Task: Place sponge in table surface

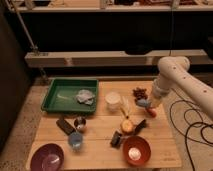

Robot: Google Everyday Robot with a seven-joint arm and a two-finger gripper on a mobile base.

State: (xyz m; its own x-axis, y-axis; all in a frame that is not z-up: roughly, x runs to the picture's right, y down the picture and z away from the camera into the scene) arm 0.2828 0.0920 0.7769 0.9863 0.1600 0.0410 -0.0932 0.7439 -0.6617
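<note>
A: How many sponges, and where?

B: One sponge (142, 103), light blue; it is well to the right of the green tray (55, 102), low over the table surface (100, 150); whether it touches the planks I cannot tell.

A: And the hand?

B: One gripper (146, 104), at the end of the white arm (175, 75) that reaches in from the side away from the tray; its fingers are pressed together on the sponge, pinching it; a small red thing (150, 112) lies just beside it.

A: What is in the tray?

B: One grey-blue rag (86, 96), in the tray's right half; nothing else that I can make out.

A: Count the vessels.

B: Two bowls, both nearer the camera than the tray: a purple bowl (47, 157) below its left end, a red bowl (136, 149) far off to its right. Three cups: one white tub (113, 101) just right of the tray, one metal cup (80, 122) just below it, one blue cup (76, 141) below that.

A: The rest?

B: One brown block (65, 125) below the tray, beside the metal cup; one orange fruit (128, 126) and one cluster of dark berries (140, 92), both to the tray's right.
</note>
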